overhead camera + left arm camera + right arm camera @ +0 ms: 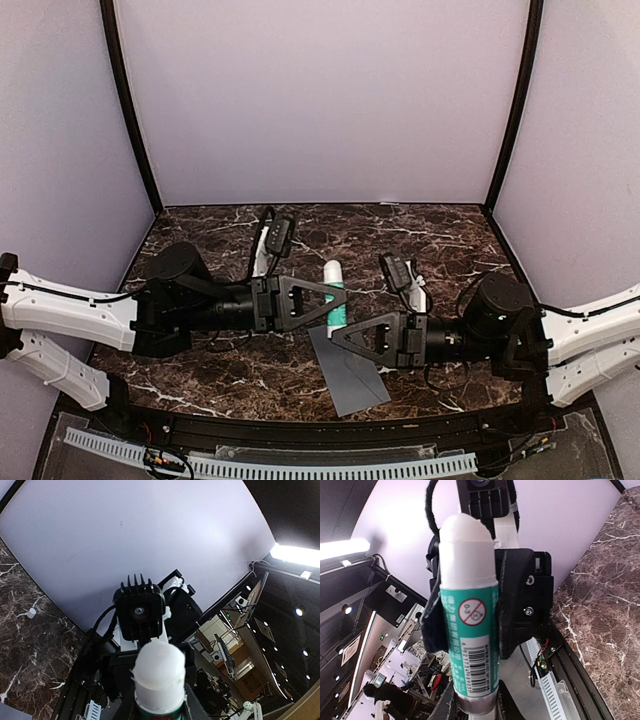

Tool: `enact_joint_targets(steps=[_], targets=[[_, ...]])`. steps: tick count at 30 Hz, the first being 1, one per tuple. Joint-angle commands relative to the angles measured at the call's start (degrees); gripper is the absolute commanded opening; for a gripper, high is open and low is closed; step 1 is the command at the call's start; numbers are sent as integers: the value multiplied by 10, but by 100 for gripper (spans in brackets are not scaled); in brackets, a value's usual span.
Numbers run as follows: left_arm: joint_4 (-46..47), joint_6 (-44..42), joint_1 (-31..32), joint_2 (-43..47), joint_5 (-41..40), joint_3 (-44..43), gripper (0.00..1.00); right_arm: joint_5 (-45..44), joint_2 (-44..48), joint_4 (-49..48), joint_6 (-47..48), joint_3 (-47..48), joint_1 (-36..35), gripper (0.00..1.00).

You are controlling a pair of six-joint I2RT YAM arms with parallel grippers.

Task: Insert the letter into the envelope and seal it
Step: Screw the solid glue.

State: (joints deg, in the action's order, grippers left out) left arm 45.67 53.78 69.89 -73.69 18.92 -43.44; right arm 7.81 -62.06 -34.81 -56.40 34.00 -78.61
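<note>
A glue stick [336, 292] with a teal body and a white top stands upright above the middle of the table. My left gripper [333, 308] comes in from the left and is shut on its body. In the left wrist view the white top of the glue stick [159, 672] rises between that gripper's [160, 702] fingers. My right gripper [338, 336] is shut on the stick's grey base; in its wrist view the glue stick [470, 620] rises from the right gripper [475, 707]. The slate-grey envelope [352, 375] lies flat below both grippers. The letter is out of view.
The dark marble table [440, 235] is walled by pale panels at the back and sides. A small white object [31, 612] lies on the marble far from the grippers. A black rail with a white cable chain [300, 465] runs along the near edge.
</note>
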Motion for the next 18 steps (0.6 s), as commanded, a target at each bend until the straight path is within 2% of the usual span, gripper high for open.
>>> enact_joint_targets(steps=[1, 4, 6, 8, 12, 18], targets=[[101, 5, 3, 23, 103, 16, 0, 26, -8, -133, -30, -10, 14, 10], [102, 6, 3, 25, 98, 17, 0, 18, -11, -116, -25, -2, 15, 9], [70, -5, 3, 33, 71, 15, 0, -2, -9, -80, -15, 6, 15, 9], [-36, -23, 3, 45, 17, 6, 0, -32, -5, -30, -2, 18, 14, 10], [-190, -48, 3, 66, -114, -17, 0, -116, -11, 119, 28, 67, 14, 10], [-290, -32, 3, 52, -223, -40, 0, -224, -95, 352, 73, 204, 14, 8]])
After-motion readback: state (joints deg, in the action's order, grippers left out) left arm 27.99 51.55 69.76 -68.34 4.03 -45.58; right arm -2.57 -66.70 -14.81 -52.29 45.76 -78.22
